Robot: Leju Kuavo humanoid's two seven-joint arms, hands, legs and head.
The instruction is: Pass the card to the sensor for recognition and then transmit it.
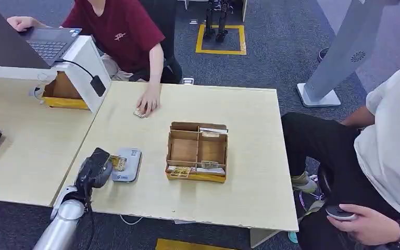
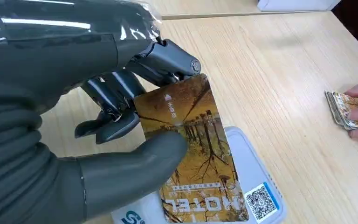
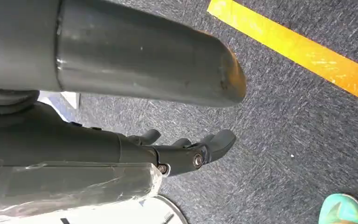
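Holding the card between thumb and fingers, your left hand sits at about 8 o'clock on the table, well in from the near edge. In the head view the card pokes out from the hand toward 3 o'clock, and its free end lies over the grey sensor pad just beside the hand. The left wrist view shows the thumb pressed on the printed face and the darker fingers behind it, with the card's long axis running away from the palm and out over the pad. Whether the card touches the pad or floats just above it, you cannot tell.

That is the relation to watch: card over sensor, long axis roughly in line with the pad. Reading looks underway or about due; the handover is not yet done.

For passing it on, a person's hand rests on a small stack of cards at about 1 o'clock from your hand, across the table. The wooden tray stands at 3 o'clock from the sensor.

Your right hand hangs over the carpet, fingers loosely curled, holding nothing.
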